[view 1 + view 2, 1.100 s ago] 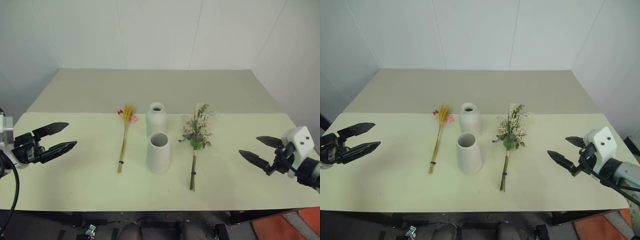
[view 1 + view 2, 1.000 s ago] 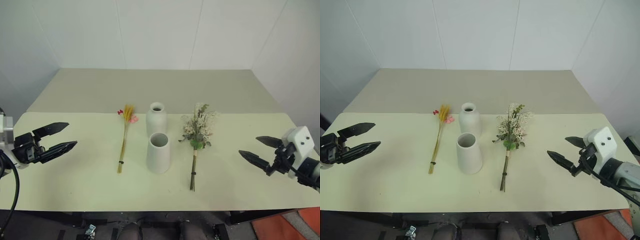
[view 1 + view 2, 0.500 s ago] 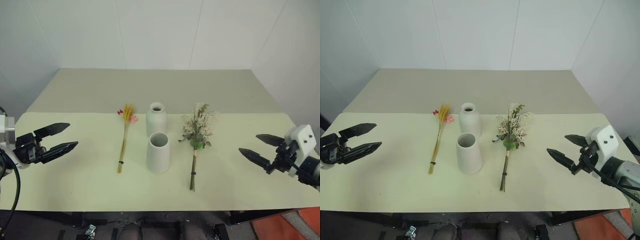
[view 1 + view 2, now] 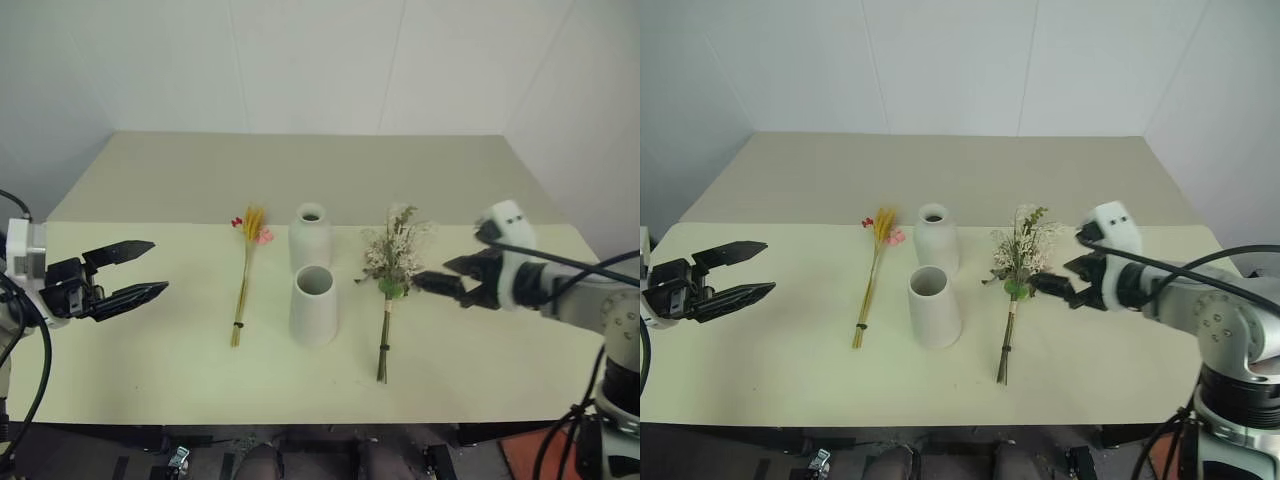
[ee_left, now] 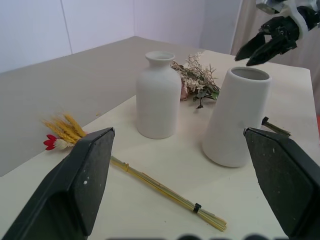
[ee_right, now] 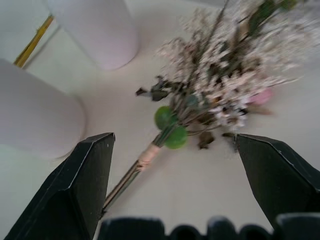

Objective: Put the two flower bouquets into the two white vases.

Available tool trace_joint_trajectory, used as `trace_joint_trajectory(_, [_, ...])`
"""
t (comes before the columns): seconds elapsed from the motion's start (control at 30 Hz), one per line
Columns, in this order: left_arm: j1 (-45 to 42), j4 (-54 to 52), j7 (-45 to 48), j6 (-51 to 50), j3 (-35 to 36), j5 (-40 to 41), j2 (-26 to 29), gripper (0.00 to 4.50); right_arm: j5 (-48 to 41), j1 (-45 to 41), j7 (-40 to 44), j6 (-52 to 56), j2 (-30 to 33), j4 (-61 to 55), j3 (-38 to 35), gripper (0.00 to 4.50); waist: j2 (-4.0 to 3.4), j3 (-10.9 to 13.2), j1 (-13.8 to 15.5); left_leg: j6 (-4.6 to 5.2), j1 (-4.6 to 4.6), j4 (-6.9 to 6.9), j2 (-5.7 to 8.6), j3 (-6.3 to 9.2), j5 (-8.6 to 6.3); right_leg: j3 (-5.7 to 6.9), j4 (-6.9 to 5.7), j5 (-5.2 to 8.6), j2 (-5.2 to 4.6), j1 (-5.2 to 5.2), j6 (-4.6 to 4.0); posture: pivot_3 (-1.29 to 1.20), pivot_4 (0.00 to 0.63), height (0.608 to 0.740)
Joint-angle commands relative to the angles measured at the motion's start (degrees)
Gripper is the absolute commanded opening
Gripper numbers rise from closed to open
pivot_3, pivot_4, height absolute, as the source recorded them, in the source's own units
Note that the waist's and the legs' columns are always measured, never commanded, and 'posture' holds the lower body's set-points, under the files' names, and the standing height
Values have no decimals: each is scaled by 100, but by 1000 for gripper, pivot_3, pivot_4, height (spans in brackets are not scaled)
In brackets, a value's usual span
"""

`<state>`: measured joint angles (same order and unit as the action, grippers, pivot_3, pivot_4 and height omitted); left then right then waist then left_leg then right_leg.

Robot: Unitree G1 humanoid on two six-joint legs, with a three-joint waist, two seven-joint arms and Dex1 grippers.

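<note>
wrist views gave detail that the head views could not: the right wrist view showed the bushy bouquet [image 6: 215,95] close up, with pale sprigs, a pink bloom, two green round bits and a tan wrap on the stems, while the left wrist view showed the slim bouquet [image 5: 125,167] lying flat, its yellow ears and red flower beside the bottle vase [image 5: 158,94]. from the head, the table [image 4: 150,370] carried two bouquets and two matte white vases. the bottle vase stood behind the cone vase [image 4: 313,305], nearly touching it (the cone's mouth was wide and dark inside). the slim bouquet lay to their left, the bushy one to their right, both with stems toward the robot. the right gripper [image 4: 440,283] hung with fingers spread, just beside the bushy bouquet's green part, grasping nothing. the left gripper [image 4: 138,271] hovered well apart at the table's left side, jaws spread and empty.
</note>
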<state>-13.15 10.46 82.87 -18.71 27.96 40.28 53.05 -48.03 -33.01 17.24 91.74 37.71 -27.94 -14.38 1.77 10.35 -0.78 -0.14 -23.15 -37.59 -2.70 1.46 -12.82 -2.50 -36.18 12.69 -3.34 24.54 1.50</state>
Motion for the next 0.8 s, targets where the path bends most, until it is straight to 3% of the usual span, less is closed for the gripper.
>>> trace_joint_trajectory(0.03, [-60,-28,54,137,0,-46,61,4500,-251,72,-878,76,-151,0,26,4478,0,0,-1,0,-11,0,0,-1,0,-1,0,0,0,10,0,0,150,740])
trace_joint_trajectory(0.47, [-131,112,81,223,-97,-111,-7,4500,-934,-187,-2236,76,-763,776,559,4478,0,0,-66,1,-8,-7,-9,-3,1,-9,-21,-8,15,23,-6,0,150,740])
trace_joint_trajectory(0.73, [-134,155,97,282,-136,-116,-34,4500,-696,-543,-2499,76,-1384,1560,761,4478,0,0,-144,1,-10,-16,-9,-3,1,-14,-55,-6,16,37,-10,0,150,740])
trace_joint_trajectory(0.8, [-79,125,99,272,-95,-99,-23,4500,-619,-615,-2452,76,-1459,1770,771,4111,0,0,-148,1,-12,-16,-9,-3,1,-14,-56,-6,17,40,-10,0,150,740])
